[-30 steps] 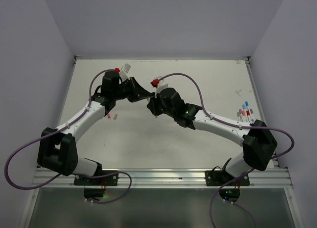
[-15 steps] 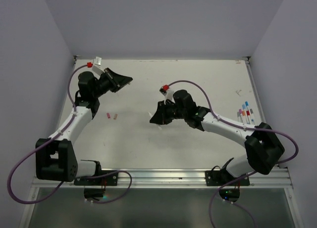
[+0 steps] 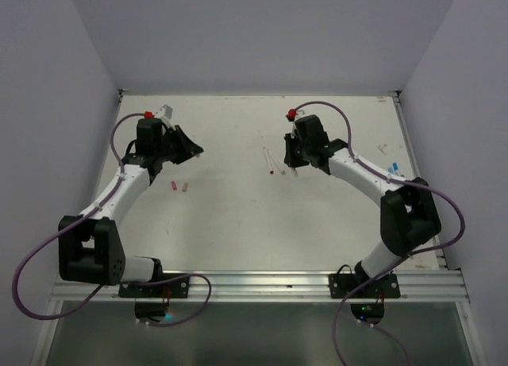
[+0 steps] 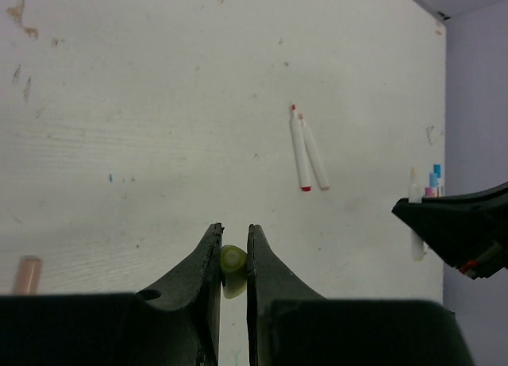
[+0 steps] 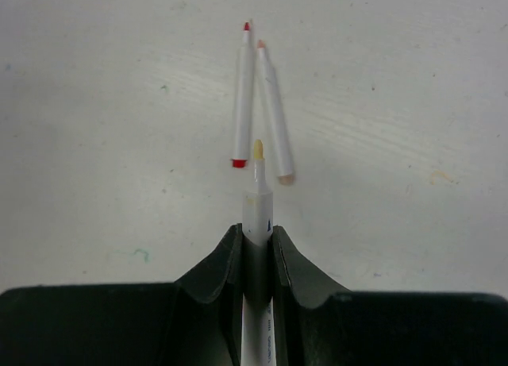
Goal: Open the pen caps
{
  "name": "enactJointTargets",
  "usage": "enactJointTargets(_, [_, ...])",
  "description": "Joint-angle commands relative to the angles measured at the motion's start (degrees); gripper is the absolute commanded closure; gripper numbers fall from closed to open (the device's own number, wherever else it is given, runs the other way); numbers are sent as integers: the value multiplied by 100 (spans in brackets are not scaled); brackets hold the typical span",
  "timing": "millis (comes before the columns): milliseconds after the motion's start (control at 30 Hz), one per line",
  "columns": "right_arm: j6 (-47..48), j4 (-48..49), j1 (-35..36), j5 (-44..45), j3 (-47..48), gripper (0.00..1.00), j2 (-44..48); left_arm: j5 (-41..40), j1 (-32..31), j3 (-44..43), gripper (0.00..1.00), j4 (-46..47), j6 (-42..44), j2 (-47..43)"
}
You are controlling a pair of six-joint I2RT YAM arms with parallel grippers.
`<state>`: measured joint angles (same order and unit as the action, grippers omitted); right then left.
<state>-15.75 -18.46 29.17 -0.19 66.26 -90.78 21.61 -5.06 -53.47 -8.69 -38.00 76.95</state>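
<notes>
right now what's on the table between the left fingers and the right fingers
Two uncapped pens lying side by side, closer to the right fingers; the left wrist view shows them.

The left arm and right arm wear white shells between bulky black joints, each trailed by a looping purple cable, with a red tab at the wrist and black tapering fingers.

Robotics lab test cell: scuffed white table between plain pale walls, aluminium mounting rail.
</notes>
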Motion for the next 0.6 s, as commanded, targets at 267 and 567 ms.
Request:
enactJointTargets(267, [836,150,-588,-113,1002,100,-1723,-955,-531,-101,100,-607,749,1023])
enactJointTargets(567, [933,211,-632,-324,1504,100,-2453,-1448,-768,-374,100,-1011,1058,1578])
